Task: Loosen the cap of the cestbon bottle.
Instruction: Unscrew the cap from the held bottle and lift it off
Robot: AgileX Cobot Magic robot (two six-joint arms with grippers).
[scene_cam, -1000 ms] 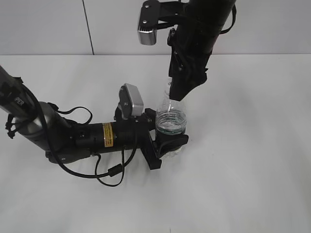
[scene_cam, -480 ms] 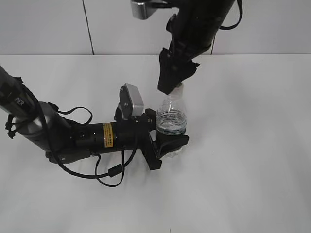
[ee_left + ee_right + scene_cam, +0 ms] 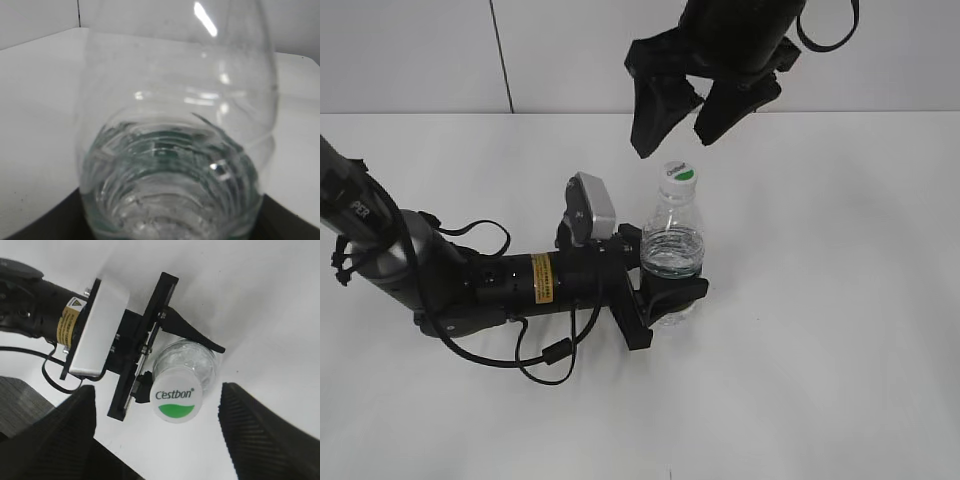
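Exterior view: the bottle (image 3: 672, 255) stands upright on the white table (image 3: 840, 300), near the middle, with the left gripper (image 3: 665, 285) clamped round its lower body from the left side. The cap (image 3: 678, 173) sits on the neck, green mark up, with nothing touching it. The right gripper (image 3: 682, 118) hangs above and a little behind the cap, its two fingers spread wide and clear of the bottle.

Left wrist view: the clear ribbed bottle (image 3: 175, 150) fills nearly the whole picture, water showing in its lower part. The dark edges of the holding fingers show only at the bottom corners (too little to judge the grip from here alone).

Right wrist view: looking straight down, the cap (image 3: 176, 398) lies between the right gripper's fingers (image 3: 50, 435), which stand well apart on either side, the cap somewhat nearer the right one. The left arm's gripper (image 3: 165, 352) is seen bracing the bottle (image 3: 192, 360) below.

As for the step in hand, I judge the bottle secured and the right gripper positioned over the cap with no hold on it; whether the cap has already been turned at all the pictures do not tell. The next move would call for lowering until the fingers flank the cap, centring it between them, closing firmly, then rotating the wrist while the left holds steady.
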